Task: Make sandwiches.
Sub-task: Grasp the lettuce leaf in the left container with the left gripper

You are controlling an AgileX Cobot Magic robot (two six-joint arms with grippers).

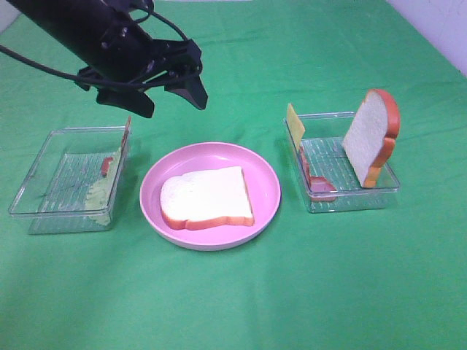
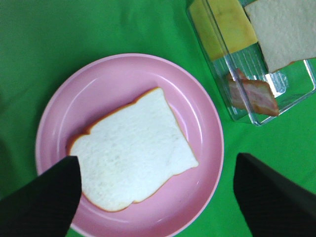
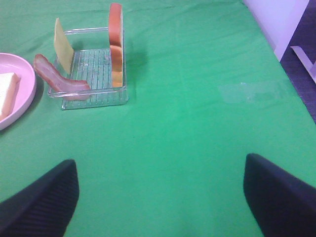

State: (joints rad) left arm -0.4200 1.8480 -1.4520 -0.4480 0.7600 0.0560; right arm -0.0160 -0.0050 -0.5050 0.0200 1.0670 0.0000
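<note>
One bread slice [image 1: 207, 198] lies flat on the pink plate [image 1: 267, 182] as base; left tool [image 1: 171, 102] hangs high nearby, spread wide, empty; right tool [image 3: 160, 170] likewise gapes empty; second slice [image 1: 371, 138] stands upright in its tray [image 1: 350, 199], easy to pinch.

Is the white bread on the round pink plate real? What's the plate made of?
The white bread slice looks like toy foam or plastic: matte, with too-even orange crust. The round pink plate seems smooth plastic, judging by its soft sheen.

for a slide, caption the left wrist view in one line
Open left fingers frame a bread slice on the pink plate, cheese and meat in the tray beside.
</note>
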